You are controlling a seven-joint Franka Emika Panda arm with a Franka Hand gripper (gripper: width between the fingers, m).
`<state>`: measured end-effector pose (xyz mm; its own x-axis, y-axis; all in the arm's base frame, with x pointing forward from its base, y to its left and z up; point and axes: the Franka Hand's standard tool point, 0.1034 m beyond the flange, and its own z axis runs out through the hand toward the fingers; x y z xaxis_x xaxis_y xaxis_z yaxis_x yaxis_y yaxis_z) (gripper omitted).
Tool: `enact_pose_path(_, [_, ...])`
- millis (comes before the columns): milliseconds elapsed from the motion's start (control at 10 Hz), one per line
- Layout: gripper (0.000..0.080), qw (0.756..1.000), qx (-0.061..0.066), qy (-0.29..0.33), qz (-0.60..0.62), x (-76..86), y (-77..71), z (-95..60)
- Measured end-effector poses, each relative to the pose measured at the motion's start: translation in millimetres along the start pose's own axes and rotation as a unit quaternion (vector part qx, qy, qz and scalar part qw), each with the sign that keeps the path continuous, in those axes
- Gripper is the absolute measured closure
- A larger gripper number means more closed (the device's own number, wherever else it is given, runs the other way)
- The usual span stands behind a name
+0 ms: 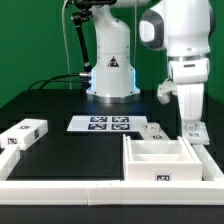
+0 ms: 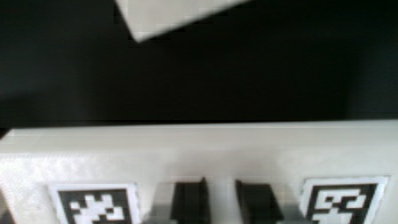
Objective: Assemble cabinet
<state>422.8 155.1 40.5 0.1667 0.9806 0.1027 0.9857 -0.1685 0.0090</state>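
Exterior view: the black table (image 1: 60,105) carries the cabinet shell (image 1: 160,160), an open white box with an inner partition, at the exterior view's lower right. The marker board (image 1: 105,124) lies mid-table. One tagged white block (image 1: 22,135) rests well apart at the exterior view's left. A tagged white part (image 1: 197,134) lies just behind the shell, with the gripper (image 1: 194,120) directly over it. Wrist view: two dark fingers (image 2: 187,200) stand close together against this part; whether they clamp it cannot be determined. Probable step: acquiring this part. The next move calls for a confirmed hold, a vertical lift, then alignment with the shell.
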Motion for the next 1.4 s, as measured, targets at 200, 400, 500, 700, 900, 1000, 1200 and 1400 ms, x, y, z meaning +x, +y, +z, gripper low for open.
enact_pose_path(200, [0.0731, 1.0, -0.005, -0.006, -0.014, -19.0, 8.4, -11.4])
enact_pose_path(400, [0.0731, 1.0, -0.009, -0.008, -0.02, -43.5, 19.5, -14.9])
enact_pose_path(500, [0.0731, 1.0, -0.008, -0.008, -0.014, -43.4, 19.1, -14.4])
enact_pose_path(700, [0.0731, 1.0, -0.007, -0.008, -0.013, -44.3, 18.9, -13.7])
enact_pose_path(900, [0.0731, 0.999, -0.009, -0.008, -0.038, -48.0, 24.9, -15.7])
enact_pose_path(1000, [0.073, 0.999, -0.012, -0.008, -0.045, -52.0, 30.8, -17.9])
enact_pose_path(1200, [0.0729, 0.999, -0.012, -0.008, -0.049, -56.2, 35.2, -18.9])
enact_pose_path(1400, [0.0729, 0.999, -0.012, -0.009, -0.049, -57.0, 35.4, -18.7])
